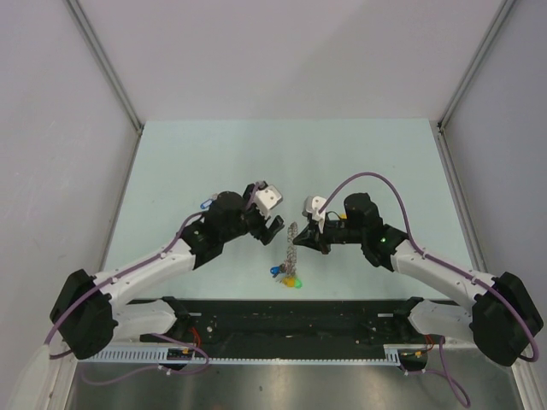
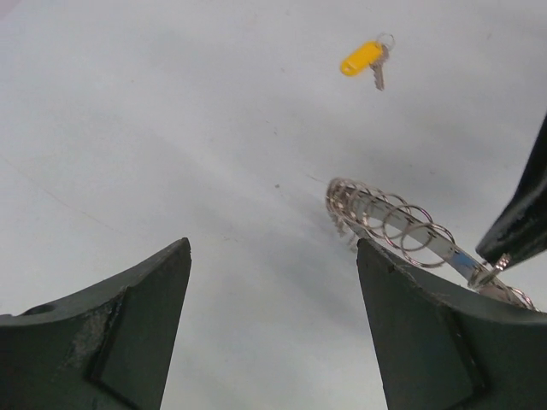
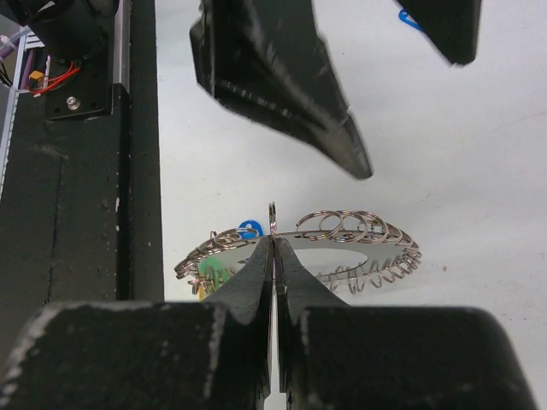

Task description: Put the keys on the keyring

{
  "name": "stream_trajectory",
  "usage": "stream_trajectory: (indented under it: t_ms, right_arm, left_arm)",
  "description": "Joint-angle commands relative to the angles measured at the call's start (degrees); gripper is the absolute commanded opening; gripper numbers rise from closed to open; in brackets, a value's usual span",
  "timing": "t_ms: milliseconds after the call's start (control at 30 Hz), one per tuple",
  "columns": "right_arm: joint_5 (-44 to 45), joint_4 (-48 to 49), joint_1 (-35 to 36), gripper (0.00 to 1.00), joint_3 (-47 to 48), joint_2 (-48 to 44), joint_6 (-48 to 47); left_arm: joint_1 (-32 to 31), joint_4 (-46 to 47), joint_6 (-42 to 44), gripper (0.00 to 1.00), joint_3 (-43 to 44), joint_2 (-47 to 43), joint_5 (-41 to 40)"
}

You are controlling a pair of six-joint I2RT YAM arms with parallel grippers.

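A pale table [image 1: 214, 154] between plain white walls holds the work. The keyring [image 1: 291, 243] hangs above the middle of it, just in front of the two arms' tips. It is a flat metal band fringed with small wire loops, with blue, green and yellow tags bunched at its near end.

The right gripper [image 3: 273, 246] is pressed shut, and a thin loop on the ring's edge stands pinched between its tips, so the whole ring is held up well clear of the table.

A yellow-tagged key [image 2: 363, 58] lies loose on the table, apart from the ring and beyond it as the left wrist camera sees it. A small blue object [image 1: 202, 205] beside the left arm may be the blue-tagged key, but it is too small to tell.

The left gripper [image 2: 272, 248] hangs above the table with its fingers spread wide and nothing between them. The ring is just to one side of it.

I judge the step to be handing the ring from the right gripper to the left: the ring is held ready and no key is in hand. The next move calls for the left arm to close on the ring. The right gripper then has to open and let go of the ring, which leaves little room for error.
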Motion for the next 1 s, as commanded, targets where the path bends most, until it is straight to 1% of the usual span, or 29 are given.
stream_trajectory:
  t_ms: [0,67,100,167,200,300,400,467,533,567,600,633,733,900,967]
  right_arm:
    - [0.0,0.77,0.35,0.0,2.95,-1.62,-1.2]
    - [0.44,0.51,0.35,0.0,2.96,-1.79,-1.29]
    - [0.53,0.42,0.35,0.0,2.95,-1.8,-1.37]
    - [0.79,0.07,0.27,0.0,3.04,-2.06,-1.55]
    - [0.79,-0.19,0.35,0.0,3.04,-2.15,-1.64]
    - [1.14,-0.81,0.53,0.0,3.04,-2.5,-2.08]
    - [2.02,-1.69,0.97,0.0,3.3,-2.5,-2.52]
    - [3.07,-2.83,1.23,0.0,3.66,-2.5,-3.13]
    - [4.12,-3.44,1.93,0.0,4.01,-2.5,-3.39]
    - [4.39,-3.36,2.11,0.0,4.1,-2.59,-3.4]
    - [4.57,-3.45,2.37,0.0,4.1,-2.59,-3.4]
    - [4.66,-3.28,2.72,0.0,4.18,-2.67,-3.4]
    - [5.71,-3.1,3.6,0.0,4.45,-2.59,-3.31]
    - [6.41,-3.01,4.22,0.0,4.62,-2.24,-3.22]
    - [6.5,-3.01,4.39,0.0,4.62,-2.15,-3.22]
  left_arm:
    - [1.95,5.45,-3.87,0.83,-0.54,-3.43,-0.96]
    - [1.96,4.84,-1.33,0.83,-0.81,-5.02,2.55]
    - [1.96,3.53,-0.01,0.83,-0.81,-5.63,7.53]
    - [1.96,0.29,4.73,0.83,-0.54,-7.3,13.53]
    - [1.96,-0.95,7.53,0.82,-0.46,-7.83,18.34]
    - [1.96,-6.58,12.64,0.8,0.42,-8.8,24.6]
    - [1.87,-11.68,15.98,0.75,2.0,-7.66,27.26]
    - [1.87,-13.52,16.17,0.71,3.23,-6.09,29.55]
    - [1.69,-13.88,15.82,0.63,3.94,-5.2,31.65]
    - [1.35,-14.06,15.74,0.6,4.2,-4.67,31.84]
    - [1.08,-14.06,15.47,0.53,4.38,-3.89,31.75]
    - [0.82,-13.89,15.3,0.5,4.64,-3.53,31.4]
    - [-0.24,-12.83,13.89,0.43,4.47,-2.65,29.91]
    - [-1.64,-9.84,11.43,0.33,3.68,-2.73,25.08]
    - [-1.91,-9.41,11.25,0.31,3.59,-2.56,24.81]
